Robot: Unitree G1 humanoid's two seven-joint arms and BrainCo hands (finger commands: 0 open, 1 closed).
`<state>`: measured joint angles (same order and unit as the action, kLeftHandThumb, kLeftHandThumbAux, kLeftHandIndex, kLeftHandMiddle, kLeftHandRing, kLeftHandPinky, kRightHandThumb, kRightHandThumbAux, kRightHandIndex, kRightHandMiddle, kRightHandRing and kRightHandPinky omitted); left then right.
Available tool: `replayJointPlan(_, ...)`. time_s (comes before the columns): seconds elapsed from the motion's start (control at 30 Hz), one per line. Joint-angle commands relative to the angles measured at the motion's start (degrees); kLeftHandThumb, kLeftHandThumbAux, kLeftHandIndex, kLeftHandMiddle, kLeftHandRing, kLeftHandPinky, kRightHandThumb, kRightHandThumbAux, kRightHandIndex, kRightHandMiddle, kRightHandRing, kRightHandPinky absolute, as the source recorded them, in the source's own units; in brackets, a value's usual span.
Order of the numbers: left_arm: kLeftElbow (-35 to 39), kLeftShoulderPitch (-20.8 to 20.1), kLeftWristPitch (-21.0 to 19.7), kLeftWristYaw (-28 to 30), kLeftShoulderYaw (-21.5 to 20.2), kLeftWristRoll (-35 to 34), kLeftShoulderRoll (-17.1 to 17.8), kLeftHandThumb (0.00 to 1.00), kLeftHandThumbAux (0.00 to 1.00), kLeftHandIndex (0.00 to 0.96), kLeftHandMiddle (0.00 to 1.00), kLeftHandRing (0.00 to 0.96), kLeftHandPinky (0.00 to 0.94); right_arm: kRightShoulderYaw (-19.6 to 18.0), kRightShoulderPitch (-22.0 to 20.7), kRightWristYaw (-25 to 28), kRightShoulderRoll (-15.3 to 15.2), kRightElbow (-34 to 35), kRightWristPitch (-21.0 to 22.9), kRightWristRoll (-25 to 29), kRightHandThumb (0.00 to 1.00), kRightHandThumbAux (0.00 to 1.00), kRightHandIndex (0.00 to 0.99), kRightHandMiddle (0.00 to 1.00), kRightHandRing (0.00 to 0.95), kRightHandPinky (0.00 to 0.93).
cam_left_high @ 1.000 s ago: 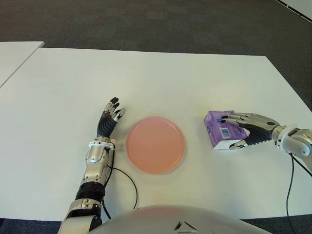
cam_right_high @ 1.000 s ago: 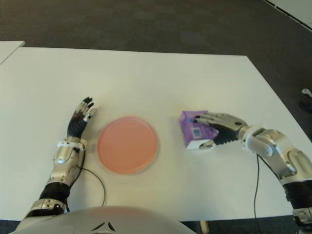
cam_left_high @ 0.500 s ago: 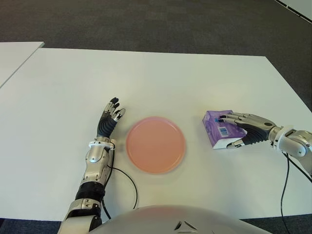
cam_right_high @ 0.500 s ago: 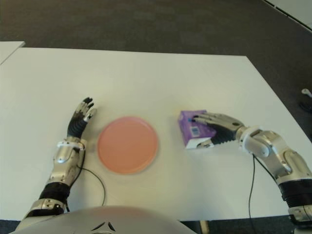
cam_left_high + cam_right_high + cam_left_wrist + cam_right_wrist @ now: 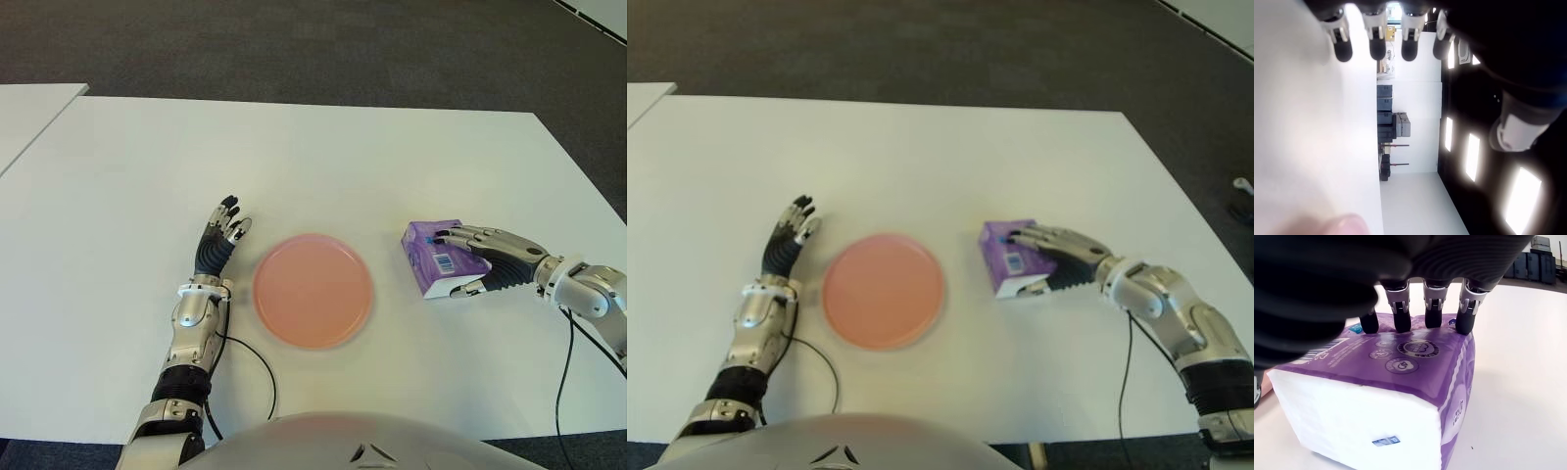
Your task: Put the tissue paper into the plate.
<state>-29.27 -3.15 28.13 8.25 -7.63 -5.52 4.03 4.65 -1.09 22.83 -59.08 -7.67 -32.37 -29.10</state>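
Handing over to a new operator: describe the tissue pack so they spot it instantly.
On the white table, look to the robot's right of the round pink plate. The purple plastic-wrapped tissue pack lies there under the right hand, the only purple thing, with a barcode label.

Glossy purple plastic wrap on tissue paper (image 5: pixel 1400 367), white paper showing at its end. Matt, smooth pink plate (image 5: pixel 313 290). Smooth matt white counter (image 5: pixel 323 166). Silvery metal and black rubbery fingertips on right hand (image 5: pixel 490 262).
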Motion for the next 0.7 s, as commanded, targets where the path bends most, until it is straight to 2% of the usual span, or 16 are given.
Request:
replayJointPlan(0.03, -1.12, 2.34, -1.45, 0.66, 0.60, -0.12, -0.40, 0.000, 0.534, 0.000, 0.000, 0.000, 0.000, 2.79, 1.27, 1.21, 1.51, -0.89, -1.29, -0.78, 0.112, 0.351, 0.000, 0.000, 0.000, 0.000)
replayJointPlan(0.2, -0.67, 2.58, -1.73, 0.62, 0.63, -0.26, -0.50, 0.000, 0.539, 0.000, 0.000, 0.000, 0.000, 3.95, 2.23, 0.00, 2.62, 0.37, -1.22, -2.36, 0.111, 0.360, 0.000, 0.000, 0.000, 0.000)
replayJointPlan(0.33, -0.30, 2.76, -2.04, 0.27, 0.70, 0.02, -0.52, 0.000, 0.540, 0.000, 0.000, 0.000, 0.000, 5.21, 3.30, -3.83, 3.51, 0.61, -1.56, -6.85, 0.109, 0.364, 0.000, 0.000, 0.000, 0.000)
replayJointPlan(0.43, 0.11, 2.97, -2.25, 0.10, 0.73, 0.13, -0.59, 0.000, 0.542, 0.000, 0.000, 0.000, 0.000, 5.67, 3.41, -6.09, 3.11, 0.65, -1.89, -9.41, 0.107, 0.369, 0.000, 0.000, 0.000, 0.000)
replayJointPlan(0.53, 0.68, 3.30, -2.39, -0.02, 0.77, 0.19, -0.68, 0.000, 0.542, 0.000, 0.000, 0.000, 0.000, 8.55, 3.14, -12.49, 4.00, -2.58, -1.79, -16.55, 0.105, 0.370, 0.000, 0.000, 0.000, 0.000)
replayJointPlan(0.7, 1.41, 3.69, -2.54, 0.27, 0.80, 0.00, -0.73, 0.000, 0.539, 0.000, 0.000, 0.000, 0.000, 10.93, 2.84, -19.12, 3.97, -4.59, -0.87, -22.64, 0.100, 0.382, 0.000, 0.000, 0.000, 0.000)
